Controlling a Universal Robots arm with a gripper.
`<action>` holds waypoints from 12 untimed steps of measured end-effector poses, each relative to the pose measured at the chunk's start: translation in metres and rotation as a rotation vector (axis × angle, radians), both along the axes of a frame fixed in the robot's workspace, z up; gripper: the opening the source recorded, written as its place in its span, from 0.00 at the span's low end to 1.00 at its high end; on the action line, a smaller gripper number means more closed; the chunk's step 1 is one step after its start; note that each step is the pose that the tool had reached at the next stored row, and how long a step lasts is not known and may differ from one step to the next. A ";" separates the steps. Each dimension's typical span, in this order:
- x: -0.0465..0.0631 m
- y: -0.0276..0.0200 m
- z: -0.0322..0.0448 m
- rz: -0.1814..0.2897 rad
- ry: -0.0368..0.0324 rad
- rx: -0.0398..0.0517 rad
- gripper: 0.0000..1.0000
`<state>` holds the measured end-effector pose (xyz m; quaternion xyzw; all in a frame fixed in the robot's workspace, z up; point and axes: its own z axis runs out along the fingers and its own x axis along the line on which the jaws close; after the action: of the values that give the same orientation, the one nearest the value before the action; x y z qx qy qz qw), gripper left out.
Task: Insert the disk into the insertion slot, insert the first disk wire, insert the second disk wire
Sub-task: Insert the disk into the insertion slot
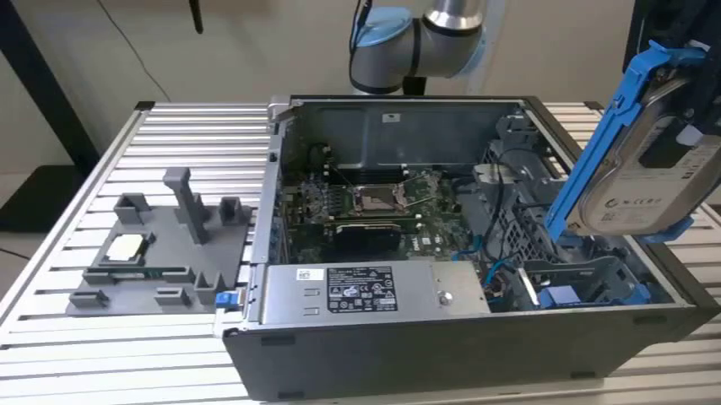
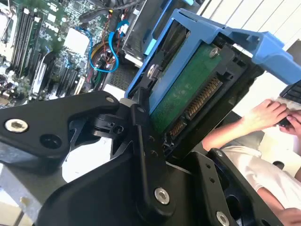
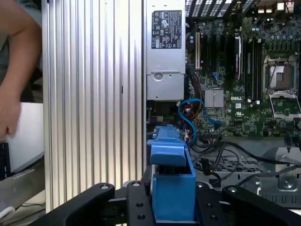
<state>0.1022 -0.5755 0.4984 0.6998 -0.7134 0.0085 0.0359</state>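
The disk (image 1: 636,181), a silver drive in a blue plastic carrier (image 1: 603,143), hangs tilted above the open computer case at the exterior view's right. My gripper (image 3: 171,205) is shut on it, with black fingers (image 3: 136,200) on either side of the blue carrier (image 3: 171,183). In the second wrist view the disk's green board and connector (image 2: 190,96) face the camera. The insertion slot (image 1: 580,278), a grey bay with blue rails, lies below the disk in the case's near right corner. A looped blue wire (image 3: 193,117) lies loose beside the motherboard, also visible as the blue wire (image 2: 101,54).
The case (image 1: 451,354) stands on a slatted metal table (image 1: 158,135). Inside are the power supply (image 1: 366,291), motherboard (image 1: 372,207) and processor socket (image 3: 282,77). A grey fixture (image 1: 158,253) sits at the exterior view's left. A person's hands (image 2: 268,113) and arm (image 3: 19,52) are beside the table.
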 end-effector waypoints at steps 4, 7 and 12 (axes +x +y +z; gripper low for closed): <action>0.000 -0.0001 -0.0029 0.000 0.0000 -0.0005 0.33; 0.004 -0.0003 -0.0085 0.000 0.0000 -0.0005 0.33; 0.010 -0.0003 -0.0173 0.000 0.0000 0.0004 0.33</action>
<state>0.1119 -0.5758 0.4811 0.6998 -0.7134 0.0083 0.0357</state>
